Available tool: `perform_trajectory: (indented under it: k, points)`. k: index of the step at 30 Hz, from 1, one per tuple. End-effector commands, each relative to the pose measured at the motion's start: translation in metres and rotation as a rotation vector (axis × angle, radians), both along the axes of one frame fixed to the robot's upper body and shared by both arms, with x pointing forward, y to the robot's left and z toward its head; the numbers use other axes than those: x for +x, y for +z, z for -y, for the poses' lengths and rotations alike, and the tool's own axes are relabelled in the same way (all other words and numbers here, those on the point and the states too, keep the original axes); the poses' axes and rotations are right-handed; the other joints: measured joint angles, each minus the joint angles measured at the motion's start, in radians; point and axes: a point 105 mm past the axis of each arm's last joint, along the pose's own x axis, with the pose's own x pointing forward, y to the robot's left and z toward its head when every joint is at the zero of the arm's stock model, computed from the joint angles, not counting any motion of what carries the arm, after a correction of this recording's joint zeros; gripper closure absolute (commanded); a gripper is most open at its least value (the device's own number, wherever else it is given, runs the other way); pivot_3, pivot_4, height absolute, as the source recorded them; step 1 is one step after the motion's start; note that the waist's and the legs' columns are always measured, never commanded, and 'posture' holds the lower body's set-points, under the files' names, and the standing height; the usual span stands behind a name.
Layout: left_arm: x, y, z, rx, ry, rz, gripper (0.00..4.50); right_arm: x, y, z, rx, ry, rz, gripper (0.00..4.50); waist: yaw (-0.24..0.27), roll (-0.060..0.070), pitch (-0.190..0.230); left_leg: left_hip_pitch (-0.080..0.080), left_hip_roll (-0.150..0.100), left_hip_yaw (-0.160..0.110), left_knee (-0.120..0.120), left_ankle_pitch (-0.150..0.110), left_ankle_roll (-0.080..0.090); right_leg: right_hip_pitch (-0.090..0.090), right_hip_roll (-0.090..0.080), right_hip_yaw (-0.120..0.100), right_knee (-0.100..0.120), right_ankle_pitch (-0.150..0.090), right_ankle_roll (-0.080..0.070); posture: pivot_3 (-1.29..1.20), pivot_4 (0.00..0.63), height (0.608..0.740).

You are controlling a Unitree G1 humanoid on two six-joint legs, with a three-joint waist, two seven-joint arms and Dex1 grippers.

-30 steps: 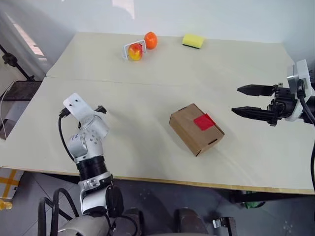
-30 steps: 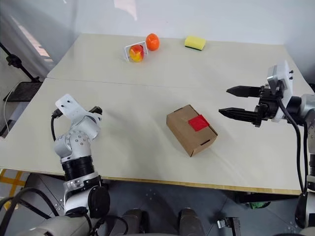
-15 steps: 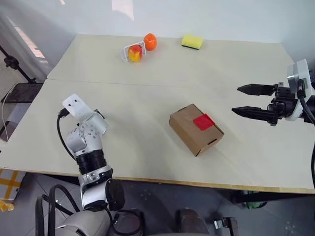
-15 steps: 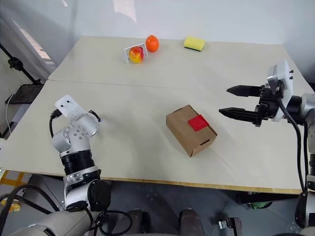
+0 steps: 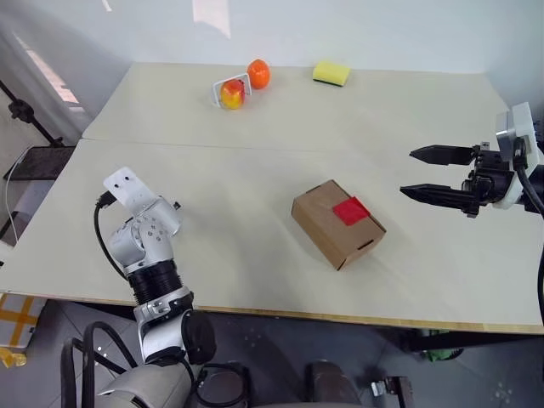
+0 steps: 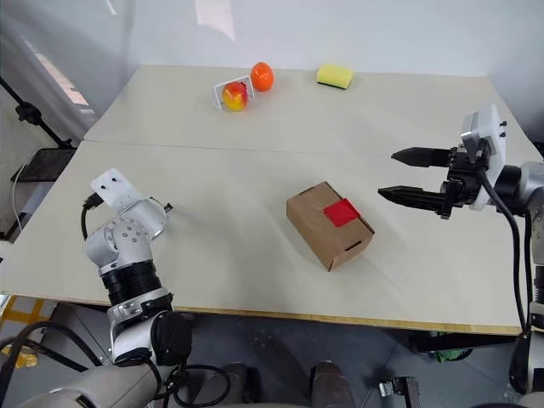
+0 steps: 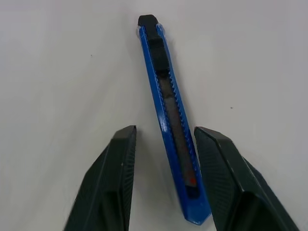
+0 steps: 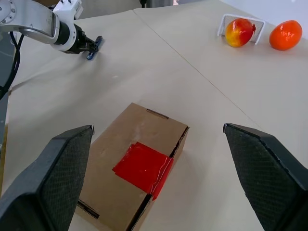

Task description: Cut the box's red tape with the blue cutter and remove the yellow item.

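Observation:
The blue cutter (image 7: 171,125) lies flat on the pale table near its left side. My left gripper (image 7: 167,131) is lowered over it, open, with one finger on each side. One black finger (image 7: 118,178) stands clear of the cutter and the other finger (image 7: 226,178) is right at its edge. The brown box (image 5: 327,223) sits closed at the table's middle with the red tape (image 5: 351,210) across its top seam. My right gripper (image 5: 410,172) hovers open to the right of the box, pointing at it. The yellow item is in view.
At the far side of the table lie a yellow sponge (image 5: 331,72), an orange fruit (image 5: 258,73) and a red-and-yellow fruit (image 5: 231,92) in a white wire holder. The table's front edge (image 5: 340,316) runs close below the box.
My left gripper's fingers have narrowed around the blue cutter and the wrist has tipped down a little. The right arm and the box have not moved.

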Motion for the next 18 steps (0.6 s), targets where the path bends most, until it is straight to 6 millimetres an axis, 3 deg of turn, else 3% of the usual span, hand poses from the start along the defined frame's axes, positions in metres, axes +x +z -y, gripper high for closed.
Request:
perform_trajectory:
  k: [1, 3, 8, 18]
  points:
    - [-0.018, -0.057, -0.004, -0.072, 0.000, -0.211, 2.99, -0.002, 0.007, 0.000, -0.006, -0.003, 0.041, 0.00, 0.001, 0.001, -0.001, 0.000, 0.000, 0.000, 0.000, 0.000, 0.000, 0.000, 0.000, 0.000, 0.000, 0.000, 0.000, 0.00, 0.150, 0.740]
    - [-0.019, -0.058, -0.006, -0.070, -0.001, -0.213, 2.99, -0.002, 0.006, 0.000, -0.005, -0.005, 0.041, 0.00, -0.001, 0.001, -0.001, 0.002, 0.000, 0.001, 0.000, 0.000, 0.000, 0.001, 0.000, 0.000, 0.000, 0.000, 0.000, 0.00, 0.150, 0.740]
    - [-0.018, -0.060, -0.008, -0.066, -0.004, -0.217, 4.08, -0.001, 0.006, -0.001, -0.003, -0.009, 0.041, 0.00, -0.003, 0.001, -0.001, 0.014, 0.000, 0.004, -0.003, 0.000, 0.000, 0.012, 0.000, 0.001, -0.003, 0.000, 0.000, 0.00, 0.150, 0.740]
    - [-0.026, -0.065, -0.027, -0.028, -0.006, -0.236, 4.09, 0.000, 0.006, -0.007, 0.011, -0.007, 0.046, 0.00, -0.013, 0.008, -0.005, 0.018, 0.002, 0.004, -0.004, 0.000, -0.001, 0.016, 0.001, 0.001, -0.004, 0.000, 0.000, 0.00, 0.150, 0.740]
